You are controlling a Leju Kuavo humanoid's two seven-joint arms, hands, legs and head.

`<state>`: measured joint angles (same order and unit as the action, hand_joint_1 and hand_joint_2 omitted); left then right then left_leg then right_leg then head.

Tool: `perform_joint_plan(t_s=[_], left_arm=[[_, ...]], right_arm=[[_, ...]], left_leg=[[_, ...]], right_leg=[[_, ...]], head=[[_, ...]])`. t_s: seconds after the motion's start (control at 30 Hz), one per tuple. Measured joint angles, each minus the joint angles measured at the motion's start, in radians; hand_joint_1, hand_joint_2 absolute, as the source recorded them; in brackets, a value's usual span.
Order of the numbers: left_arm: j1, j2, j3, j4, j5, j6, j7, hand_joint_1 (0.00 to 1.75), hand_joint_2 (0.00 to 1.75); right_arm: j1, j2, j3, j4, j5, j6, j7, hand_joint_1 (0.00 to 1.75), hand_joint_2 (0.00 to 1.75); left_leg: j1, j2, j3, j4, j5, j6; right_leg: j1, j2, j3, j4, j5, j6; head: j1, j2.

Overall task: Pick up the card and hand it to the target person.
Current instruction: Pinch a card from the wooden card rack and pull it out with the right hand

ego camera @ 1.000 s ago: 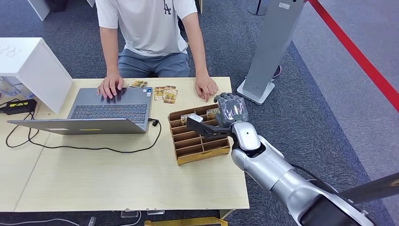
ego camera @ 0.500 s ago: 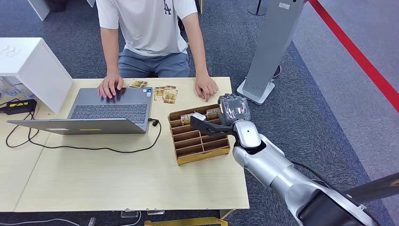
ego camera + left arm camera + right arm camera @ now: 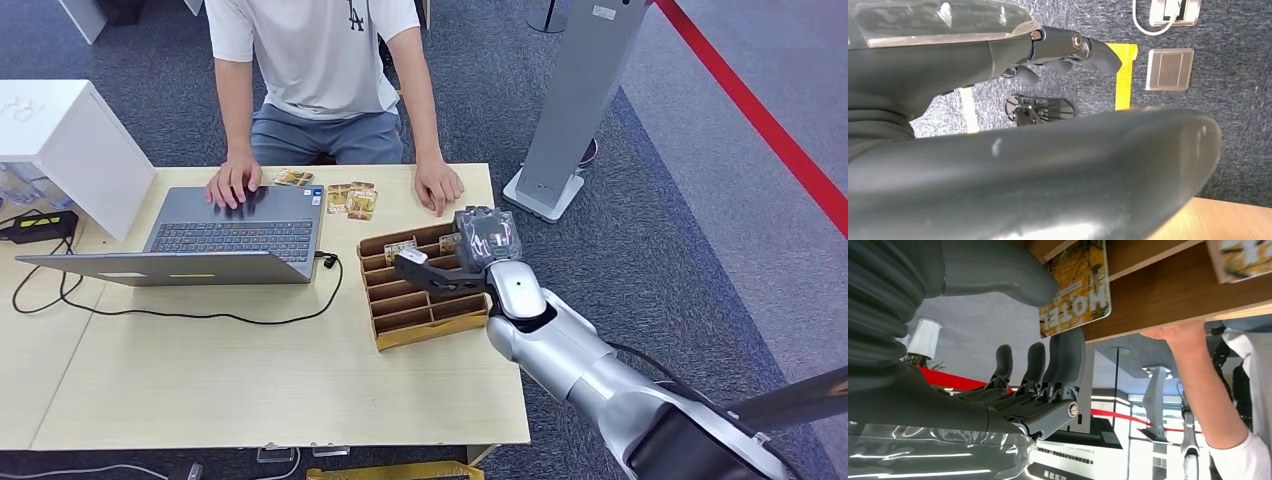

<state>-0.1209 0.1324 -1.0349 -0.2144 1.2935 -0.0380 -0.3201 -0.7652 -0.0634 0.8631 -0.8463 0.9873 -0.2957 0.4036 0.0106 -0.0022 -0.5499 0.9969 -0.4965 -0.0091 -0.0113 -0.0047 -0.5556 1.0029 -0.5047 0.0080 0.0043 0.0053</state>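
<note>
A yellow card (image 3: 1079, 284) printed "HOTEL" stands in the second row from the far side of the brown slotted card box (image 3: 425, 310), near the table's right edge. My right hand (image 3: 487, 240) is over that row, with its thumb (image 3: 998, 270) on one face of the card and a dark finger (image 3: 1066, 355) against the other. A second card (image 3: 1243, 257) stands further along the same row. The person (image 3: 320, 60) sits behind the table, one hand on the laptop and the other hand (image 3: 438, 186) flat near the box. My left hand (image 3: 1063, 50) hangs over the floor, holding nothing.
An open laptop (image 3: 240, 235) with a black cable sits at the table's left-centre. Loose cards (image 3: 352, 198) lie beside it. A white box (image 3: 70, 140) stands at the far left, and a grey pillar stand (image 3: 575, 100) on the floor to the right.
My right hand has stayed about where it was over the box's second row from the far side. The person's hands have stayed put.
</note>
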Motion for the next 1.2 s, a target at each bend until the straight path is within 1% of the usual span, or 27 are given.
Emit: perform_joint_plan(t_s=[0.03, 0.13, 0.23, 0.37, 0.53, 1.0, 1.2], left_arm=[[0.001, 0.000, 0.000, 0.000, 0.000, 0.000, -0.001, 0.00, 0.00], [0.003, 0.000, 0.000, 0.000, 0.000, 0.002, -0.003, 0.00, 0.00], [0.004, 0.000, 0.000, 0.000, 0.000, 0.003, -0.004, 0.00, 0.00], [0.005, 0.000, 0.000, 0.000, 0.000, 0.003, -0.004, 0.00, 0.00], [0.005, 0.000, 0.000, 0.000, 0.000, 0.003, -0.004, 0.00, 0.00], [0.006, 0.000, 0.000, 0.000, -0.002, 0.003, -0.039, 0.00, 0.00], [0.009, 0.000, 0.000, 0.000, 0.001, -0.001, -0.039, 0.00, 0.00]], right_arm=[[0.000, 0.001, 0.003, 0.001, 0.000, -0.001, -0.001, 1.16, 1.75], [0.000, 0.006, 0.010, 0.003, 0.000, -0.006, -0.004, 1.30, 1.75], [0.000, 0.008, 0.015, 0.005, -0.002, -0.010, -0.008, 1.33, 1.75], [-0.002, 0.010, 0.023, 0.009, -0.002, -0.017, -0.009, 1.59, 1.75], [-0.002, 0.010, 0.029, 0.010, -0.003, -0.018, -0.008, 1.73, 1.75], [-0.003, 0.008, 0.032, 0.005, -0.011, -0.017, -0.005, 1.75, 1.75], [-0.004, -0.009, 0.028, -0.046, -0.012, -0.020, 0.021, 1.75, 1.75]], left_leg=[[0.000, 0.000, 0.000, 0.000, 0.000, 0.000], [0.000, 0.000, 0.000, 0.000, 0.000, 0.000], [0.000, 0.000, 0.000, 0.000, 0.000, 0.000], [0.000, 0.000, 0.001, 0.000, 0.000, 0.000], [0.000, 0.000, 0.001, 0.000, 0.000, 0.000], [0.000, 0.000, 0.001, 0.000, 0.000, 0.000], [0.000, 0.000, 0.001, 0.000, 0.000, 0.000]], right_leg=[[0.000, 0.000, 0.000, 0.000, 0.000, 0.000], [0.000, 0.000, 0.000, 0.000, 0.000, 0.000], [0.000, 0.000, 0.000, 0.000, 0.000, 0.000], [0.000, 0.000, 0.000, 0.000, 0.000, 0.000], [0.000, 0.000, 0.000, 0.000, 0.000, 0.000], [0.000, 0.000, 0.000, 0.000, 0.000, 0.000], [0.000, 0.000, 0.000, 0.000, 0.000, 0.000]], head=[[0.000, 0.000], [0.000, 0.000], [0.000, 0.000], [0.000, 0.000], [0.000, 0.000], [0.000, 0.000], [0.000, 0.000]])
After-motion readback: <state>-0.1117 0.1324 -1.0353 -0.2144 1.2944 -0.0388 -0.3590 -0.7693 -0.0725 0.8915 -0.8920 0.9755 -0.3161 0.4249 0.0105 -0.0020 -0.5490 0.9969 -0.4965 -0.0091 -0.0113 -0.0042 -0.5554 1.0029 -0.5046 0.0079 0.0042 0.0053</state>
